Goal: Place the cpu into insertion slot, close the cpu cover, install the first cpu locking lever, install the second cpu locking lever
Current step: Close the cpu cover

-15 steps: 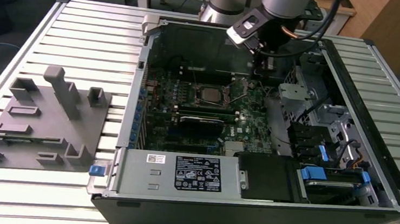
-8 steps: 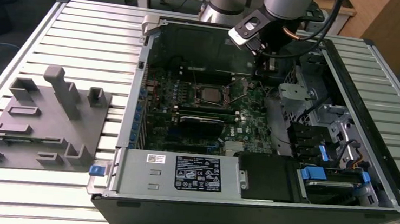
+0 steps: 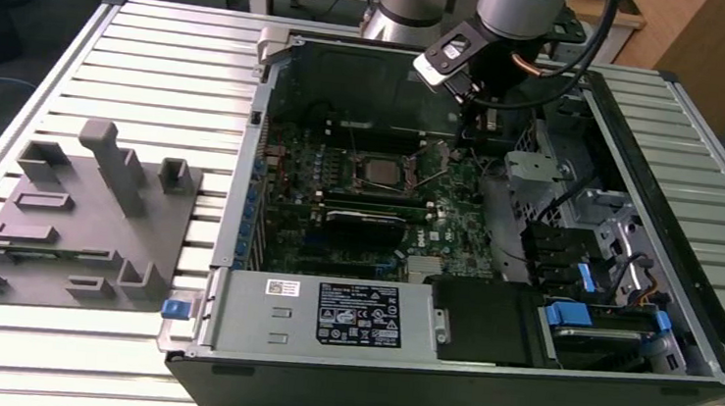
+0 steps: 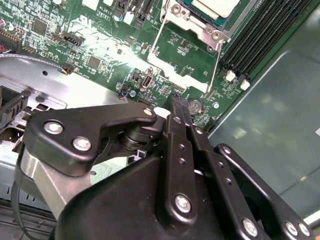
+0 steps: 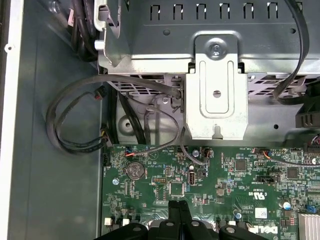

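The cpu (image 3: 379, 170), a small square chip with a dull silver top, lies in the insertion slot (image 3: 384, 156) in the middle of the green board; in the second wrist view the cpu (image 4: 215, 6) sits inside the socket's metal rim (image 4: 176, 11). The cpu cover (image 4: 158, 41), a thin silvery frame, is swung open off the socket, and the board shows through its cut-out. My gripper (image 4: 177, 102) hangs above the board beside the open cover, toward the exterior view's right of the socket, shut with nothing held. Its black fingertips (image 5: 178, 207) meet over the board's edge.
Long black memory slots (image 4: 260, 35) run beside the socket. A metal drive-cage bracket (image 5: 216, 100) and looping cables (image 5: 75, 125) lie close to my gripper. A grey fixture block (image 3: 72, 227) stands on the slatted table (image 3: 153, 37) at the exterior view's left. The power supply (image 3: 326, 313) fills the case's near side.
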You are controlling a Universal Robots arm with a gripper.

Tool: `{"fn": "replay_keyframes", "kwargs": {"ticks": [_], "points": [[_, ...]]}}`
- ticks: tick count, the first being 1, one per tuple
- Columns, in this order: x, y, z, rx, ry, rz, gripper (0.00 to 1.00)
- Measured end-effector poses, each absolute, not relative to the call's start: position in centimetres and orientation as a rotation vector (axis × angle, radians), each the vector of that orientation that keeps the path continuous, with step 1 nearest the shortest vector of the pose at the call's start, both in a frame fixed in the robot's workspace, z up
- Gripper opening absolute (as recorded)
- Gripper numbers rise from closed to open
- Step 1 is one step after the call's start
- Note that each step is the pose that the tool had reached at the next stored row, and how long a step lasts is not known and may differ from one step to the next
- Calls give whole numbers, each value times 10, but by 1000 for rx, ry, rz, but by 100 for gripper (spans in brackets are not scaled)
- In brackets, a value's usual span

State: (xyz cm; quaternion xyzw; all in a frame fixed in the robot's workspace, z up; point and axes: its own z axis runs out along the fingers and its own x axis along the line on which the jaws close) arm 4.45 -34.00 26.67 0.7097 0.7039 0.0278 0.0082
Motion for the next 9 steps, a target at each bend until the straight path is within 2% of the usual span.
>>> {"fn": "replay_keyframes", "kwargs": {"ticks": [9], "points": [[44, -340, 263, 2218, 2200, 86, 10]]}}
